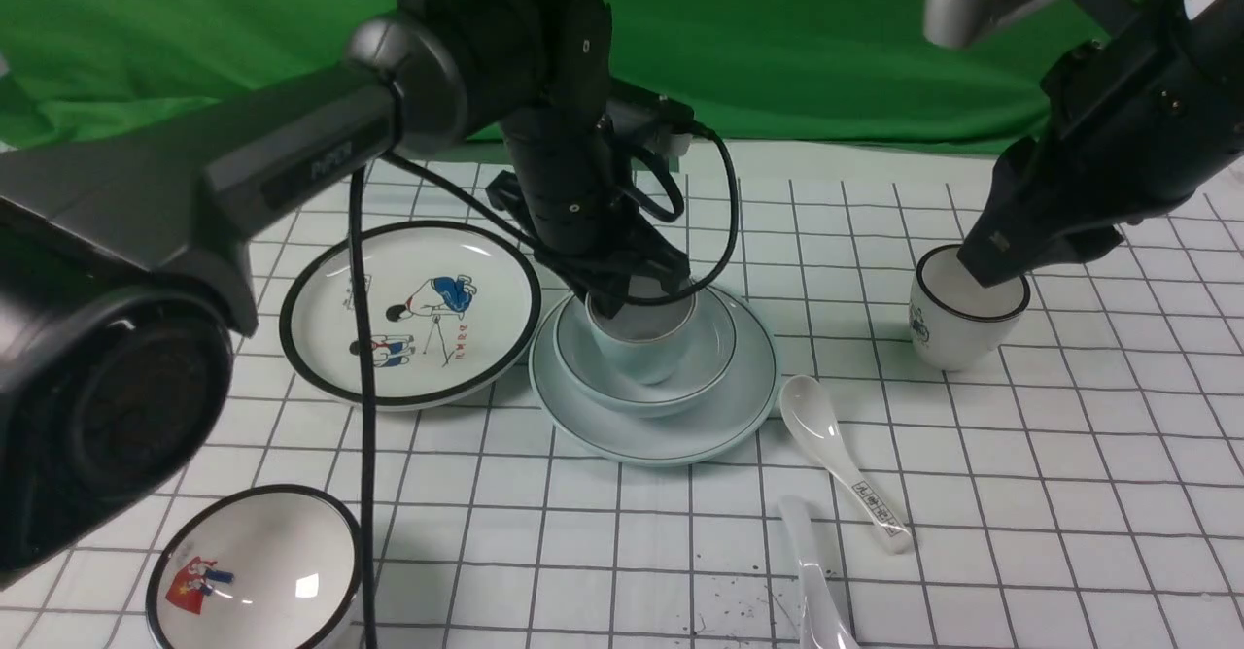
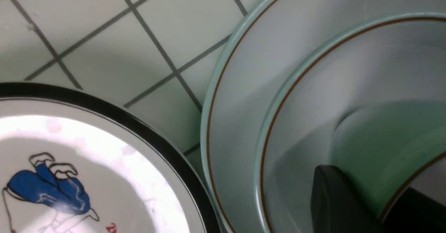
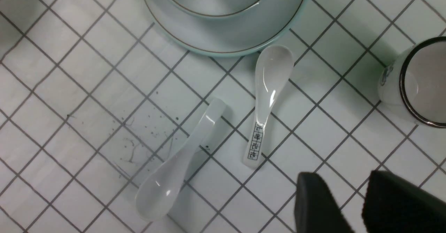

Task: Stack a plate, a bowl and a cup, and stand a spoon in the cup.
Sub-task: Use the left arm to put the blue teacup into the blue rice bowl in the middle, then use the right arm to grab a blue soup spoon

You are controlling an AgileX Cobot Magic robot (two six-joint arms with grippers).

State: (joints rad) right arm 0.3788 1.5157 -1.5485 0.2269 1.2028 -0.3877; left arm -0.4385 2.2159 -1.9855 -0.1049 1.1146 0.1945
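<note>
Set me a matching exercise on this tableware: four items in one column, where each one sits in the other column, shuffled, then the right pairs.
Items
1. cup
2. plain spoon
3. black-rimmed cup
4. cartoon plate

Places
A. farthest right of the four
B. upright inside the bowl
C. just left of the plain plate
D. lying flat, nearest the robot

Pairs: 1-B, 2-D, 3-A, 4-C
</note>
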